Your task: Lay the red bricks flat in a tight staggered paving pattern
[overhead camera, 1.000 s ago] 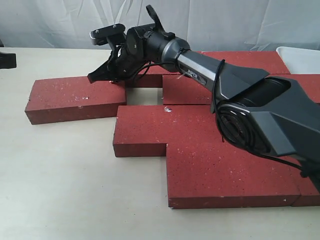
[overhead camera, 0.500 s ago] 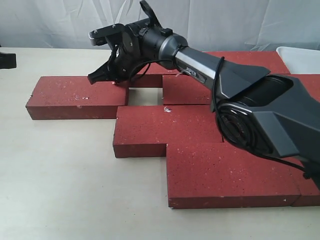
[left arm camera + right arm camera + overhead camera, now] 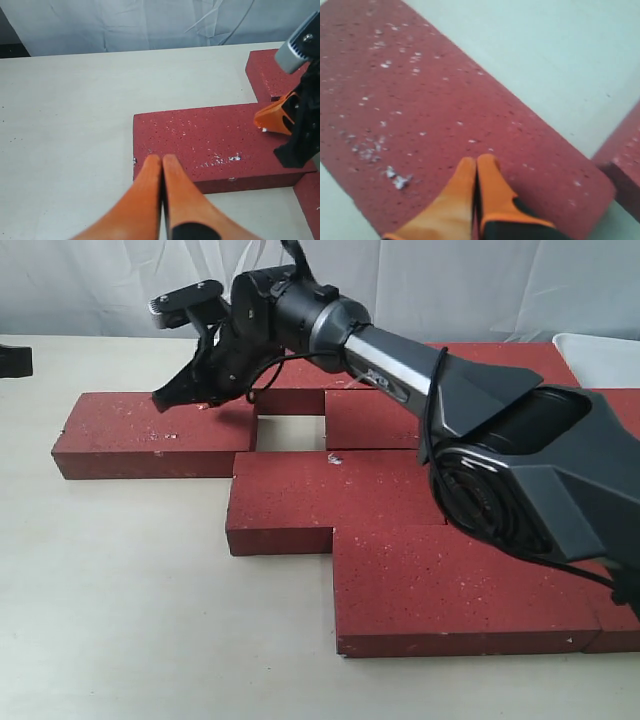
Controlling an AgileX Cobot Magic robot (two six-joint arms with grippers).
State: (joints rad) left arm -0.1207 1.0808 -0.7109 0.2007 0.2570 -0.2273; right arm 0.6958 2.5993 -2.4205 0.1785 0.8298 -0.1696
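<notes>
Versus half a second ago the right end effector sits further left and a bit higher over the leftmost red brick, fingers pressed together, empty; left end effector likewise closed on nothing, pointed at that brick; red bricks lie flat on the counter in stepped rows, unmoved.

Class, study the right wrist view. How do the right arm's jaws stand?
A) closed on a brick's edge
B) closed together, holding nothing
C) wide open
B: the right gripper has its jaws pressed together over the flat top of a red brick, with nothing between them.
</notes>
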